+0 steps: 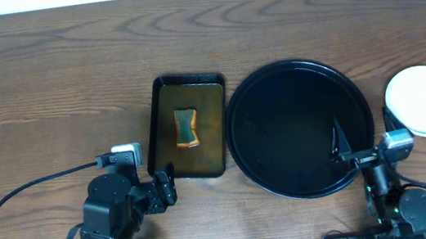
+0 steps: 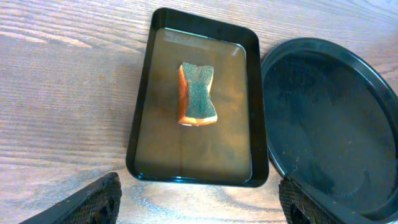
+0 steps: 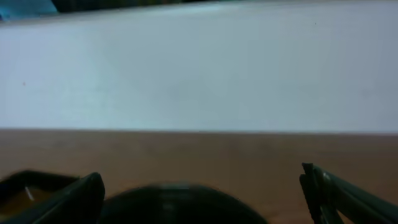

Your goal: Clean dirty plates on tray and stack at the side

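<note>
The round black tray (image 1: 298, 129) lies right of centre with nothing on it; it also shows in the left wrist view (image 2: 329, 124). A pale white plate (image 1: 425, 100) sits on the table to the right of the tray; I cannot tell whether others lie under it. No sauce smear shows on it. My left gripper (image 1: 164, 185) is open and empty, raised at the near end of the rectangular tray (image 2: 199, 205). My right gripper (image 1: 340, 146) is open and empty over the tray's near right edge (image 3: 199, 193).
A smaller rectangular dark tray (image 1: 168, 142) holds brownish liquid and a green-and-orange sponge (image 1: 187, 128), left of the round tray; both show in the left wrist view, the tray (image 2: 140, 112) and the sponge (image 2: 198, 94). A white wall lies beyond the table's far edge.
</note>
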Available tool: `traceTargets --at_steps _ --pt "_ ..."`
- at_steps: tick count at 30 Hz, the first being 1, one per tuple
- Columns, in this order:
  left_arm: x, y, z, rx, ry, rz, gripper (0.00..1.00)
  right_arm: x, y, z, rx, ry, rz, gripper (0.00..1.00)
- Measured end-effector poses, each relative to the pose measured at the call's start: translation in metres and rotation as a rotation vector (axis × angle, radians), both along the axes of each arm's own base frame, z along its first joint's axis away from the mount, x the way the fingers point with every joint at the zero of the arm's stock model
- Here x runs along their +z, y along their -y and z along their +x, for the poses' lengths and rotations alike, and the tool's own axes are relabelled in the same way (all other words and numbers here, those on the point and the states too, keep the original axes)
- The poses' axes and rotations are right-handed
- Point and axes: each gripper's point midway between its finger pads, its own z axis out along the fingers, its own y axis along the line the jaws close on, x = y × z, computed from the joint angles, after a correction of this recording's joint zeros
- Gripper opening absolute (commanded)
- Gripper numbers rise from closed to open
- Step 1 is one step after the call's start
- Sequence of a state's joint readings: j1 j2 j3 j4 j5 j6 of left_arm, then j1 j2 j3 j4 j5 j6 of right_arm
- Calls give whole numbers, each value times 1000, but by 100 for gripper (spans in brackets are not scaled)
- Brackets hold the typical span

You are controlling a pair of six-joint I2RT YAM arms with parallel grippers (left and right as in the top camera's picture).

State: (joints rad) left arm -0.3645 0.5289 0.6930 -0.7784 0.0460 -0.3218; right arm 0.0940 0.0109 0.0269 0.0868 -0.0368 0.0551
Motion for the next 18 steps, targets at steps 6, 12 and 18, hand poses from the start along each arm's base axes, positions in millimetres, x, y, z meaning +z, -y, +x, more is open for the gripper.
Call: traceTargets --at_steps 6,12,18 --pt "0 0 0 0 0 0 82 -48 2 2 -16 -173 -16 99" --pt "0 0 0 0 0 0 82 -49 3 2 -19 -177 -16 99" --pt "0 0 0 0 0 0 82 -49 3 2 -19 -178 -17 99"
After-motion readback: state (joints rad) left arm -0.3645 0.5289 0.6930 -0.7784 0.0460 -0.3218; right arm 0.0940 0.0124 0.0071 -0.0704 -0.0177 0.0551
